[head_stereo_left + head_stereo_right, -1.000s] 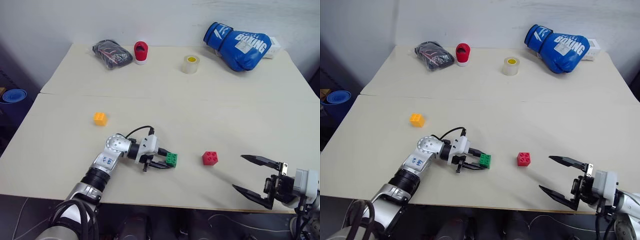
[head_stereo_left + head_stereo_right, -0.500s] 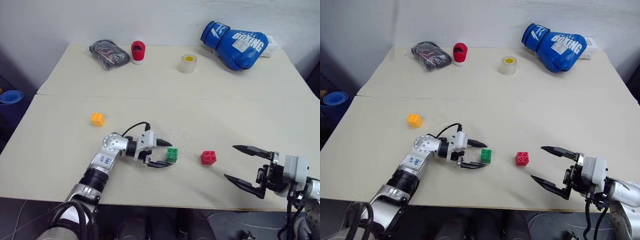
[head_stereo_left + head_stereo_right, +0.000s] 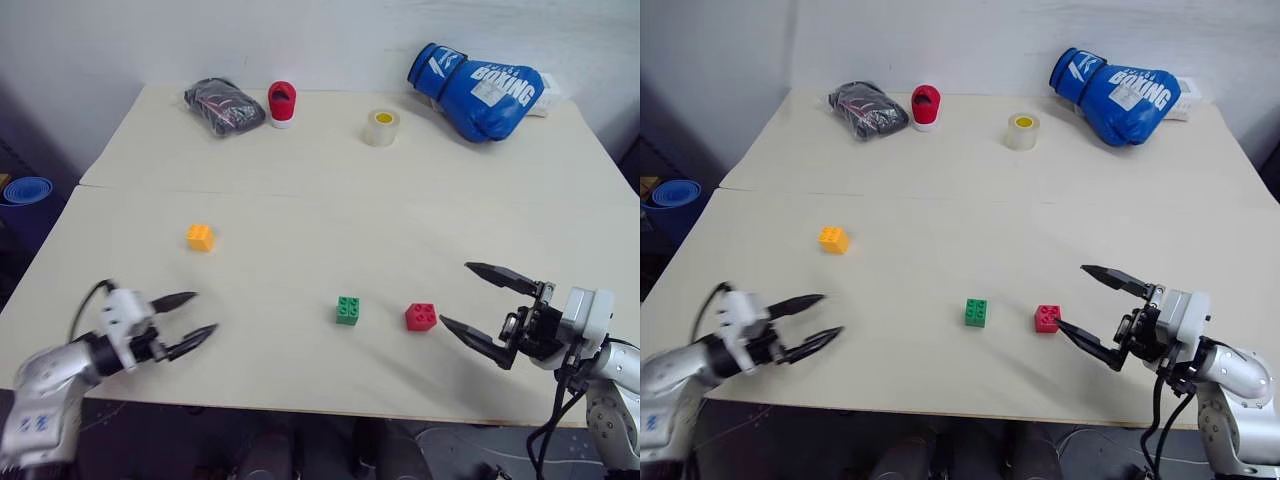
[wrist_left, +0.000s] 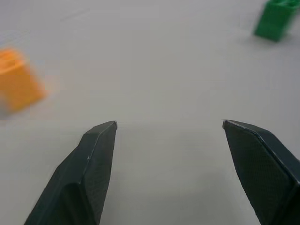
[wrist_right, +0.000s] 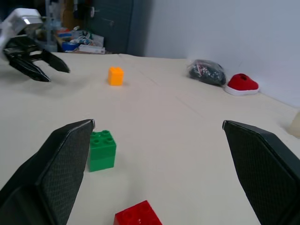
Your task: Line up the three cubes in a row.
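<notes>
We look down on a pale table from above, going from left to right. At the near left edge our left gripper hovers over the table with its jaws spread apart and nothing between them. Farther back and a little to its right sits the orange-yellow cube, on its own, well apart from the other two cubes. Along the far edge lie a dark bundle and, just beside it, a red-and-white shoe.

Toward the middle of the near side sits the green cube, studs up, resting free on the table. Near it to the right, with a small gap between them, is the red cube. These two stand roughly side by side; the orange-yellow cube is off to the left and farther back. Far behind them, a roll of clear tape stands near the far edge.

At the near right our right gripper points toward the red cube with its jaws wide open, empty, just beside the cube but not touching it. At the far right corner lies a blue boxing glove.
</notes>
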Motion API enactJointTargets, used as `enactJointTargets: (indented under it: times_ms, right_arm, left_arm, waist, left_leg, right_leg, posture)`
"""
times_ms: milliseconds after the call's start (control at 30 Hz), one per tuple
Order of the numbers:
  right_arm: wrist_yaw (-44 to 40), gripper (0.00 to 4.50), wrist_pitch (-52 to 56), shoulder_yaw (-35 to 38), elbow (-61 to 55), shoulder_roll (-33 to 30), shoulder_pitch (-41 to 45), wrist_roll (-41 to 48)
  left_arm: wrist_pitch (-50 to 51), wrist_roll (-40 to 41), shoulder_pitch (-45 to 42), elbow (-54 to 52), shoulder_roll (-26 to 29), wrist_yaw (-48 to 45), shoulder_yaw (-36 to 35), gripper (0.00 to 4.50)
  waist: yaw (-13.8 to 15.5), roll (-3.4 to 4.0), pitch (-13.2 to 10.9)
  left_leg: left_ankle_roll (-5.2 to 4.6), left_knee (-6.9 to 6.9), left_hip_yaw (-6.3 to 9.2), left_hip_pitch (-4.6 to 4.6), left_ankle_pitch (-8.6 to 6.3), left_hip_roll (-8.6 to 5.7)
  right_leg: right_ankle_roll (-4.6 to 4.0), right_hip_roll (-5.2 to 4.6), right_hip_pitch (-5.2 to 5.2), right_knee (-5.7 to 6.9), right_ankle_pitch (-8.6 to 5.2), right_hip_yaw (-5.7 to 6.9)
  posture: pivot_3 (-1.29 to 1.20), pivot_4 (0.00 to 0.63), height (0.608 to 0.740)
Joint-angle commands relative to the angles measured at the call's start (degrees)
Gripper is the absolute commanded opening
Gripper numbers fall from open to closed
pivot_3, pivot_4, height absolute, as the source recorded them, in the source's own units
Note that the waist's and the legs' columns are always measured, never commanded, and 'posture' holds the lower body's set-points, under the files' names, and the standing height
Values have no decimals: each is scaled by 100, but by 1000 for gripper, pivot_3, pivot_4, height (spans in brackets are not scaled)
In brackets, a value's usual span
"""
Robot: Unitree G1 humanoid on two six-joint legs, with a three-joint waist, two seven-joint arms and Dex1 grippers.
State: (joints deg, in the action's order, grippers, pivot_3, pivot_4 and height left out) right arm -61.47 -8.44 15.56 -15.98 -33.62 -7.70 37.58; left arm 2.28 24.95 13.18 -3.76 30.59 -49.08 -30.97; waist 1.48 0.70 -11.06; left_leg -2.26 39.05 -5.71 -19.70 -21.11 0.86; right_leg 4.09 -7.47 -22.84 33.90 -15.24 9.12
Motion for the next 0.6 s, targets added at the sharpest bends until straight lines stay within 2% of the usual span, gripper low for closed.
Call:
enactJointTargets:
  times_ms: [33,167,300,367,400,433,600]
  right_arm:
    - [92,4500,7,-280,-419,211,-46,-23]
    - [88,4500,-28,-452,-399,274,193,-120]
    - [50,4500,-156,-551,-145,298,441,-312]
    - [102,4500,-278,-529,-29,338,525,-421]
    - [119,4500,-322,-522,13,359,551,-458]
    - [122,4500,-371,-522,63,379,576,-485]
    - [31,4500,-596,-592,322,478,617,-582]
  left_arm:
    - [-146,484,501,-32,-525,907,-1105,4483]
    - [84,670,468,-300,-752,1412,-1175,4483]
    - [625,894,-249,-510,-808,2003,-790,4483]
    - [913,752,-748,-619,-794,2348,-398,4483]
    - [995,693,-906,-643,-783,2447,-266,4483]
    - [1088,551,-1148,-600,-760,2602,-78,4483]
    - [1353,-182,-2590,232,-577,3036,812,4483]
  waist:
    - [-10,-3,1]
    - [50,-6,-1]
    - [140,-14,4]
    - [155,-15,5]
    - [154,-17,6]
    - [142,-19,8]
    - [116,-25,11]
  left_leg:
    - [-2,-1,0,-2,-1,0]
    - [5,3,-2,-9,-11,-4]
    - [-20,5,0,-8,-27,-6]
    - [-15,5,-1,-14,-25,-7]
    - [17,5,-2,-17,-3,-7]
    - [-3,5,-3,-23,10,-7]
    - [-6,6,-22,-55,27,-14]
  right_leg:
    - [0,0,-2,-2,0,0]
    - [5,-2,-6,-3,3,0]
    - [7,-5,-8,2,7,-1]
    - [7,-5,-15,6,7,-1]
    - [7,-3,-19,8,7,1]
    - [7,-1,-22,8,7,2]
    - [12,17,-56,35,10,3]
  posture:
    - [0,150,740]
    - [0,150,740]
    - [0,150,740]
    - [0,150,740]
    - [0,150,740]
    - [0,150,740]
    - [0,150,740]
